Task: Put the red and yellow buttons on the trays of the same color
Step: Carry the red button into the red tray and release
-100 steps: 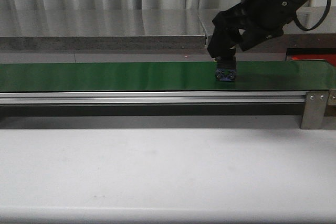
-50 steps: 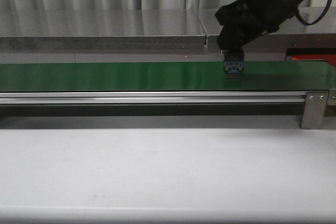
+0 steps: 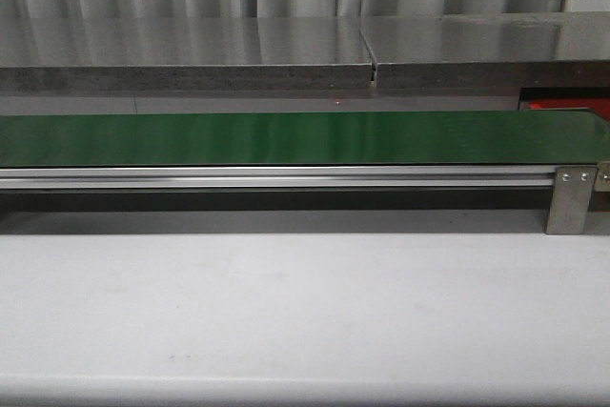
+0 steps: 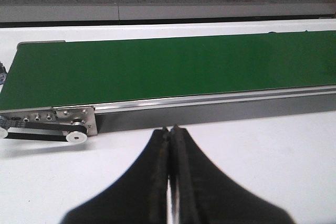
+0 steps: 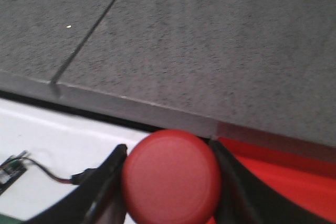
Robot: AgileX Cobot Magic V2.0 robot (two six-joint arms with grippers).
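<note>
The robot is in the middle of carrying a button to its tray. Going from left to right:

On the left, the left gripper hangs over the white table, just in front of the green belt. Its two fingers are pressed together with nothing between them. The belt looks bare; no button shows on it in either view of it.

On the right, the right gripper has its fingers squeezed on both sides of a red button. The round red cap fills the gap between them. In the front view only a small bit of this gripper shows, high up in the far right corner, so the button is up in the air and off the belt.

Just past the button in the right wrist view is the red tray. In the front view a strip of it peeks out at the far right, behind the belt. The view is blurry, so I think the button is near the tray's edge and not yet fully over it.

The next move should be to bring the button over the middle of the red tray, go down low, and then let go. It needs to go down gently so the round button does not roll away.
</note>
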